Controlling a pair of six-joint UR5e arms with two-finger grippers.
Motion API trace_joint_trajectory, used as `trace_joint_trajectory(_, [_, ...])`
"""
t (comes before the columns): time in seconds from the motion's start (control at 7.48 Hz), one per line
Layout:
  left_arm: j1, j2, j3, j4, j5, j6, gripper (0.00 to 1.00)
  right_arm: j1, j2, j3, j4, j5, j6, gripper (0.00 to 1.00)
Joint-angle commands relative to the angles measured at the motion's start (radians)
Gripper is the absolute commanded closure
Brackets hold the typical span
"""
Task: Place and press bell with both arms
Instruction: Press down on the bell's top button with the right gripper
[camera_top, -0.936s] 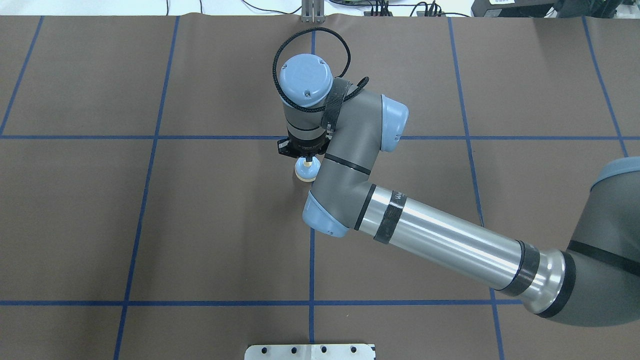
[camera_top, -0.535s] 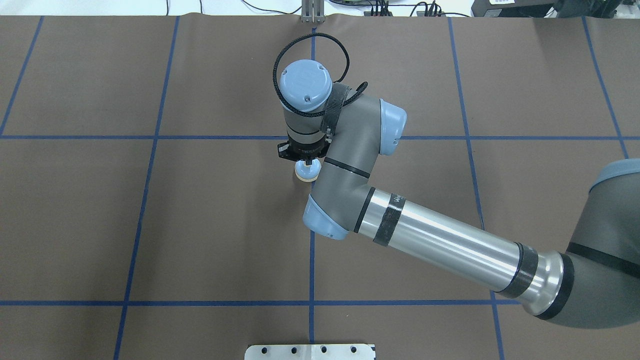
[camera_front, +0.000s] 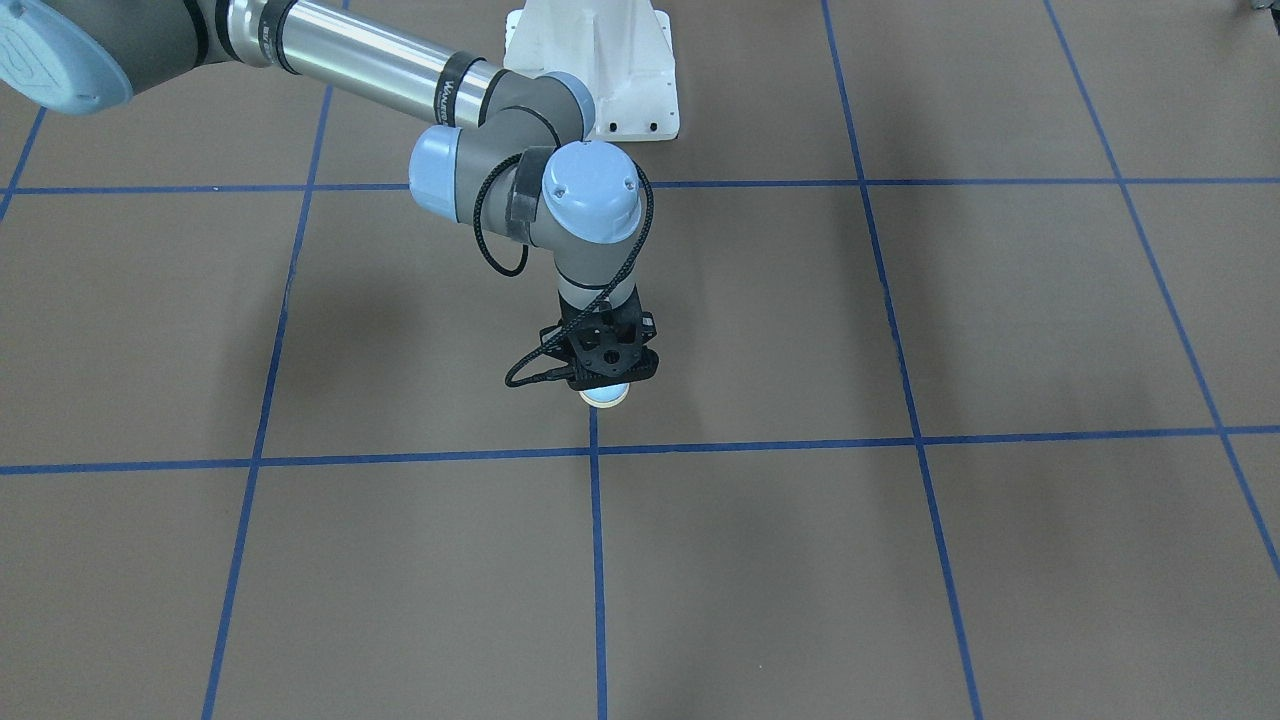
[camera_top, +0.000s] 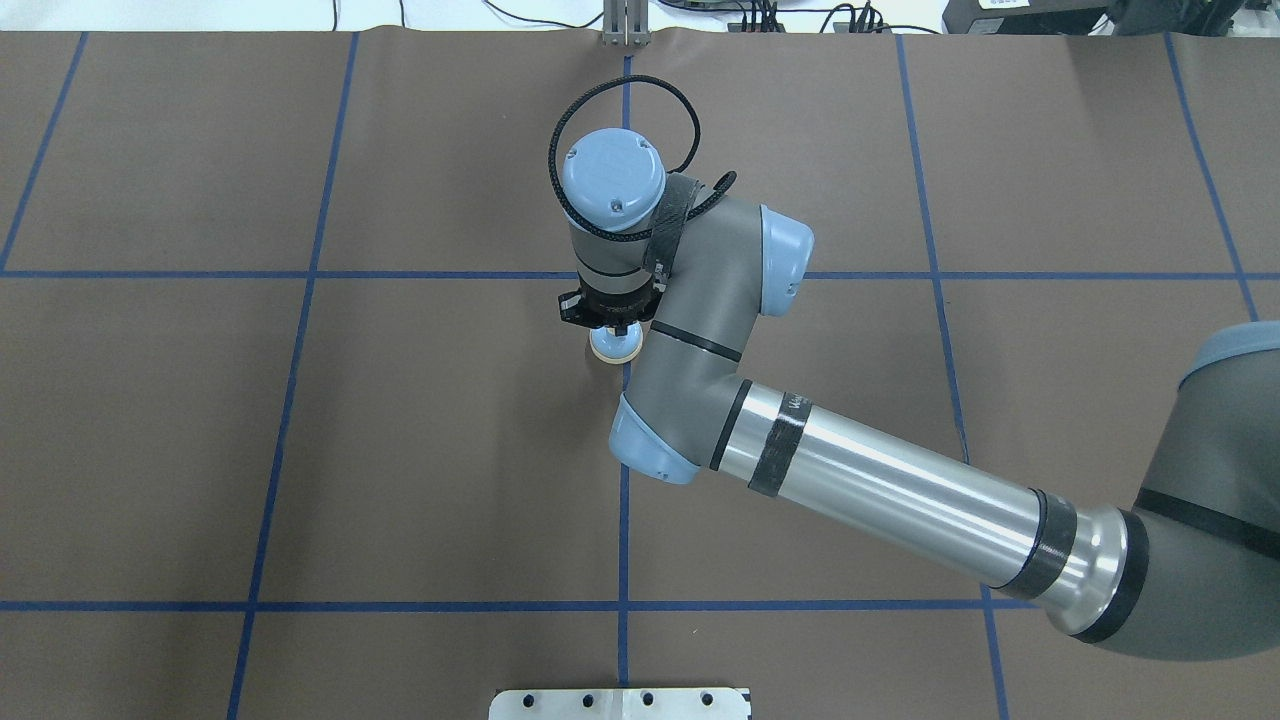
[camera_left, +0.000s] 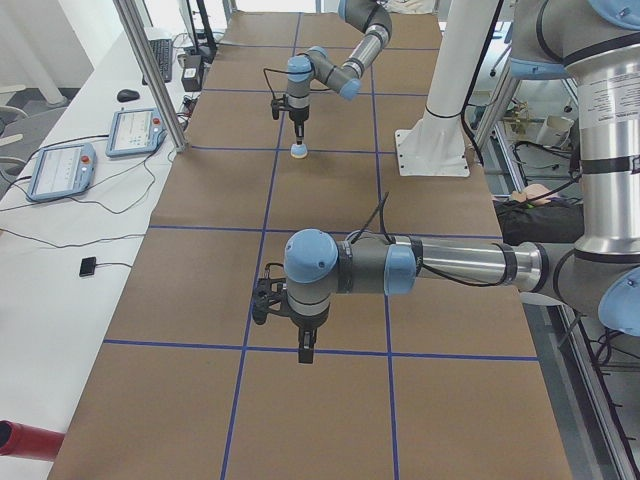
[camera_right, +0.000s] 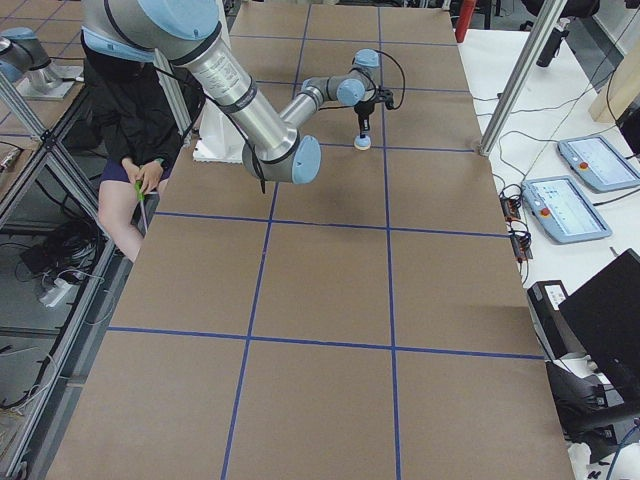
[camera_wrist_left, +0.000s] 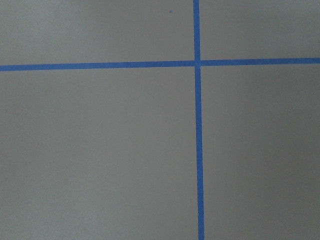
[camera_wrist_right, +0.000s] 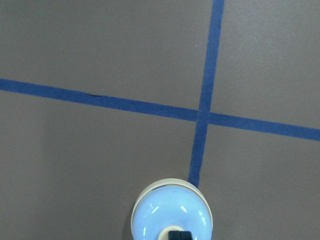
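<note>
Two grippers are mine, and only one is at the bell (camera_wrist_right: 171, 210). My right gripper (camera_top: 615, 328) points straight down over it, jaws pressed together, their black tip at its very top. The bell stands upright on the brown table (camera_top: 400, 450), over a blue tape line (camera_top: 623, 540) and near a crossing. My left gripper (camera_left: 305, 352) hangs well apart above another line; whether its jaws are spread, I cannot tell.
</note>
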Motion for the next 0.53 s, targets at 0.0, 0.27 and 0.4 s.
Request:
trace_joint_trajectory(0.0, [0.000,0.002,0.000,0.000,0.000,0.001,0.00,-0.001,0.002,0.000,0.000,0.000,0.001,1.00])
trace_joint_trajectory(0.27, [0.000,0.002,0.000,0.000,0.000,0.001,0.00,0.005,0.010,0.015,0.003,0.002,0.002,1.00])
trace_joint_trajectory(0.4, [0.000,0.002,0.000,0.000,0.000,0.001,0.00,0.016,0.010,0.029,0.001,0.008,0.001,1.00])
